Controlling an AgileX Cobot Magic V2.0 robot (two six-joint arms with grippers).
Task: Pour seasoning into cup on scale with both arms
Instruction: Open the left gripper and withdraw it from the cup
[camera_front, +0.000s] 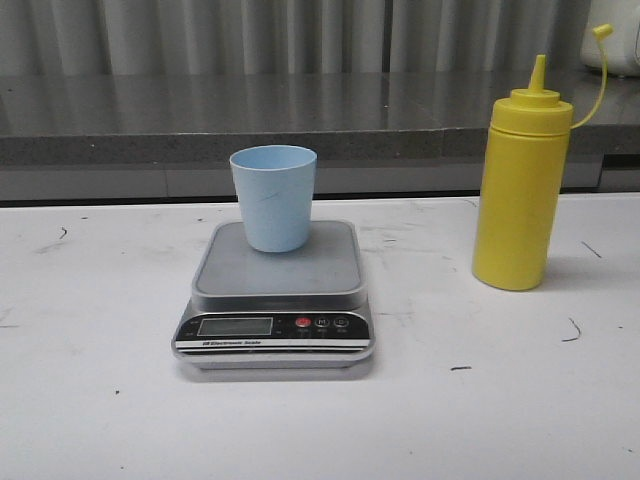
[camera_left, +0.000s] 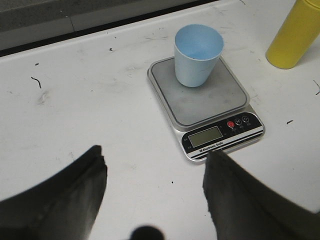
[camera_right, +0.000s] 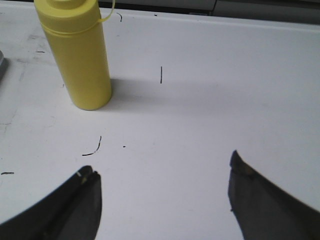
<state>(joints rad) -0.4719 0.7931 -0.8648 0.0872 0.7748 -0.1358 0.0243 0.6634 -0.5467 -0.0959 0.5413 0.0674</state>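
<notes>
The left tool (camera_left: 155, 170) is seen only in its own wrist view, and only in part: two dark fingers (camera_left: 75, 195) enter from the frame edge, their bases cut off. They stand wide apart with bare table (camera_left: 90, 100) between them, holding nothing. The right tool (camera_right: 162, 185) is likewise cropped in its wrist view, its two fingers (camera_right: 75, 205) spread wide over bare table and gripping nothing. Neither tool shows in the front view.

Beyond the left tool sits one scale (camera_front: 277, 300) on the white table, with one pale blue cup (camera_front: 273, 197) standing upright on its platform, toward the back edge, away from the display. The LCD reading is too faint to make out, and the small print on the black panel is hard to read. One red button and two dark ones sit beside the display.

Beyond the right tool stands one yellow seasoning bottle (camera_right: 77, 55), upright on the table and well apart from the fingers. Its top is cut off in that view, and in the left wrist view only its lower body shows. The front view shows it whole, to the right of the scale, nozzle uncovered and its tethered cap (camera_front: 601, 32) hanging out to the side. Whether the cup holds anything cannot be told from the front; from above its inside looks plain blue.

A few thin dark marks are scattered on the table.
</notes>
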